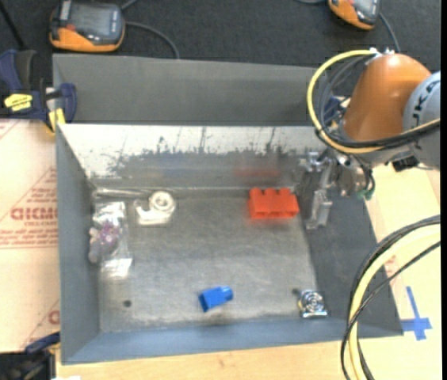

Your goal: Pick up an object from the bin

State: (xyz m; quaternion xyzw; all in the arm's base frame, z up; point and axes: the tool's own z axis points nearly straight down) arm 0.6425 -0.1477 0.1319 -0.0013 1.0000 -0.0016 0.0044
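Against the right wall of the grey metal bin [208,101], the arm's gripper [317,204] hangs low, just right of a red-orange ridged block [273,203] that lies right of centre near the back wall. Whether the gripper is released or clenched cannot be told from this angle. 4 other things lie well apart on the floor: a white tape roll [157,207] and a clear plastic bag [108,240] of purple bits at left, a small blue piece [215,297] at lower centre, and a shiny metal part [311,303] in the lower right corner.
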